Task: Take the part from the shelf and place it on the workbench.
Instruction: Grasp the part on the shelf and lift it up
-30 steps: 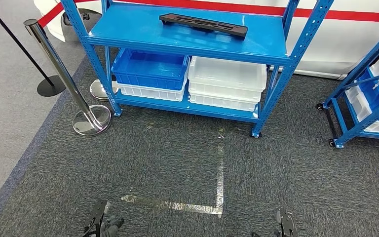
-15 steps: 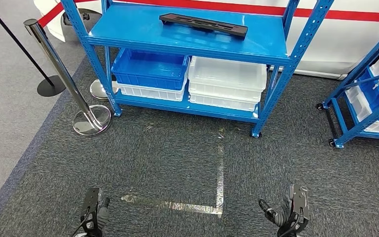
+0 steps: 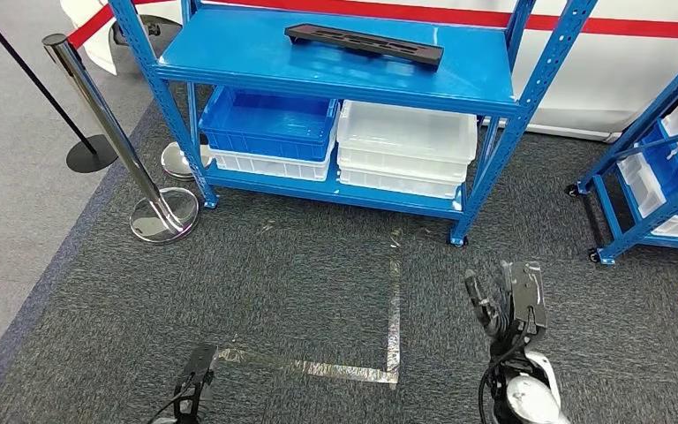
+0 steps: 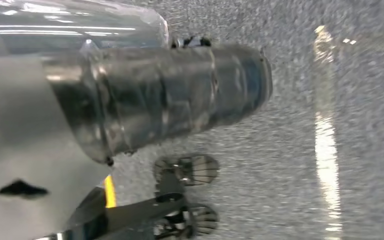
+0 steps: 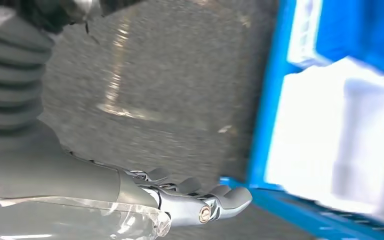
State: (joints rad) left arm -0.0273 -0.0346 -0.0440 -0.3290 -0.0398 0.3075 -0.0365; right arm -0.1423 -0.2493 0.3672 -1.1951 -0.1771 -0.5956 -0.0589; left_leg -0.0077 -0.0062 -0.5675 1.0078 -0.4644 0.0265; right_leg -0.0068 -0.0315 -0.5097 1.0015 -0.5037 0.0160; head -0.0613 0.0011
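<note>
While fingers point(image 3: 481, 299) of right hand point(image 3: 505, 300) stood apart, holding nothing, reach step looked in hand. Left hand point(image 3: 196, 378) sat low over carpet point(image 3: 300, 291); finger spread could not be told. Part point(image 3: 364, 44) lay flat on top shelf point(image 3: 335, 66), well apart from both hands. Next move would call for raising both hands to long part's ends (judgement only). Right wrist view gave close look at white bins point(image 5: 340, 140) and blue frame point(image 5: 265, 100); head view gave whole layout.
</note>
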